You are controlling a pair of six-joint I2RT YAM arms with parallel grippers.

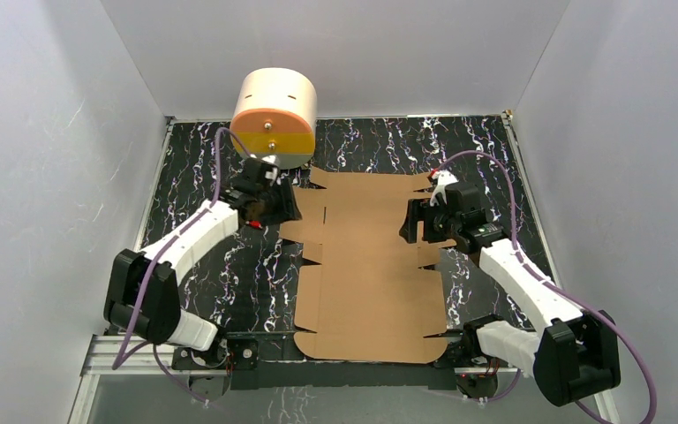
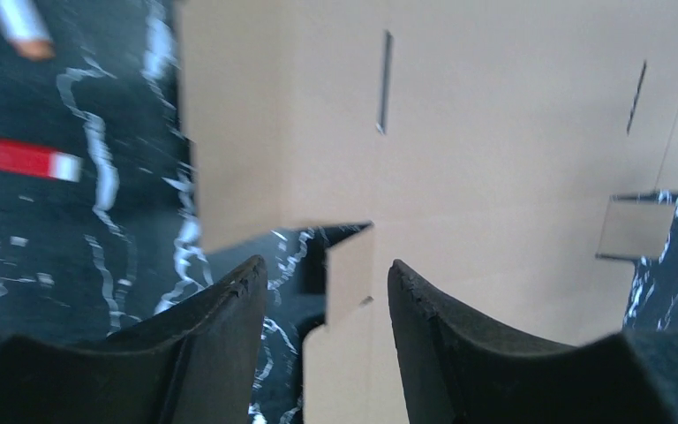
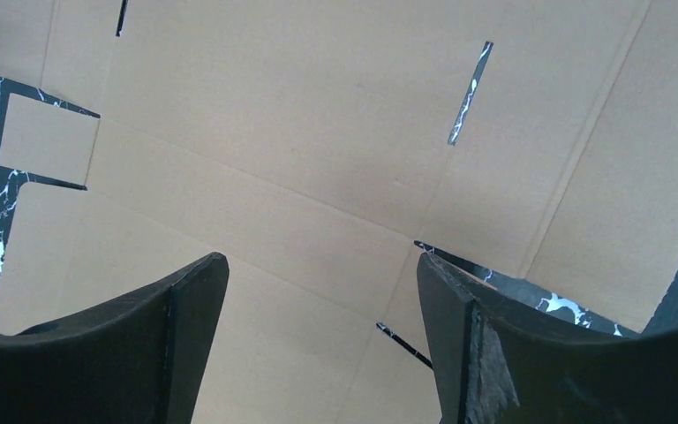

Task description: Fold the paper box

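We see the paper box [image 1: 366,283] lying open and flat as a brown cardboard sheet in the middle of the black marbled tabletop [image 1: 203,159]. Its near edge lies between the two arm bases and its far flaps reach toward the back wall. No panel is raised; the flaps, notches and creases all lie level.

The left gripper [image 1: 275,201] is at the sheet's left edge, in the far half. From the left wrist, its gripper [image 2: 327,274] shows two dark fingers [image 2: 221,336] standing apart with nothing clamped between them. A small tab [image 2: 350,274] of the paper box [image 2: 512,177] shows in the gap beside a notch of bare tabletop. We cannot tell whether the fingers touch the cardboard. A narrow slot [image 2: 385,81] is cut in the panel beyond.

The right gripper [image 1: 417,223] is at the opposite edge, roughly level with the left one. From the right wrist, the gripper [image 3: 322,265] has its jaws spread wide and holds nothing. Plain cardboard of the paper box [image 3: 318,132] fills the view below, crossed by creases and another slit [image 3: 470,93].

At the far left, beyond the left gripper, stands a cream cylinder [image 1: 274,110] with an orange and yellow front, beside the sheet's far left corner.
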